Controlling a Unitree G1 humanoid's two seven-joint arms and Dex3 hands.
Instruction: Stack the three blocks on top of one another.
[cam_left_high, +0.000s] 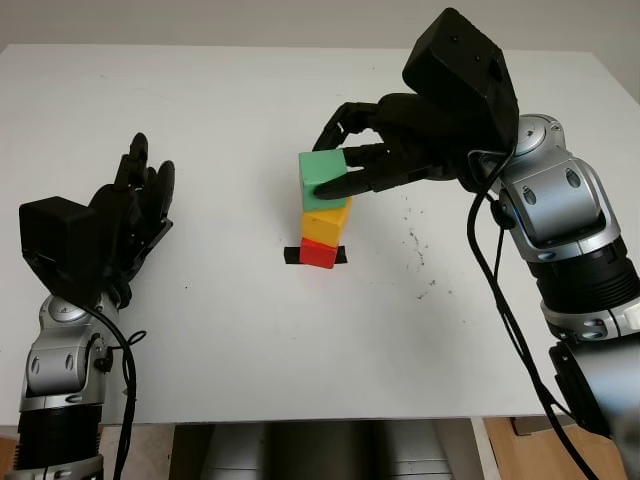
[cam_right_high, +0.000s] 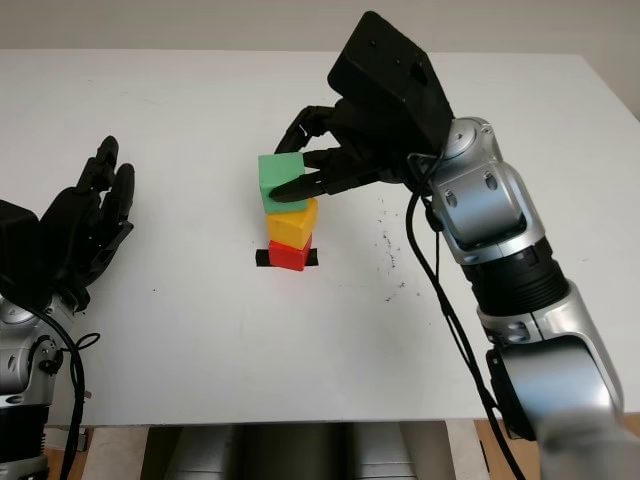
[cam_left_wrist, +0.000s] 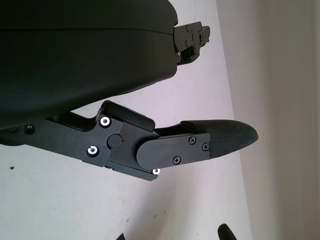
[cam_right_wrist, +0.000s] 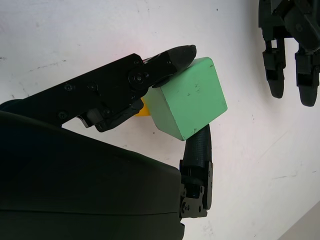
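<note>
Near the centre of the white tabletop (cam_left_high: 220, 330), a red block (cam_left_high: 319, 253) sits on a strip of black tape (cam_left_high: 292, 255), with the tape showing on both sides of it. A yellow block (cam_left_high: 328, 221) rests directly on the red block, turned slightly out of line with it. A green block (cam_left_high: 323, 178) sits at the top of the column, tilted and offset toward the left side, its lower face at or just above the yellow block; contact between the two cannot be confirmed. The right hand (cam_left_high: 372, 160) reaches in from the right side and grips the green block: one of its fingers (cam_right_wrist: 172, 57) presses against one upper edge, and another crosses the opposite lower face, as seen in the right wrist view. A corner of the yellow block is visible behind the green block in that view. The left hand (cam_left_high: 130, 215) is open above the left part of the tabletop, well apart from the stack, holding nothing. Small dark specks (cam_left_high: 418, 250) mark the tabletop just to the right of the stack.
</note>
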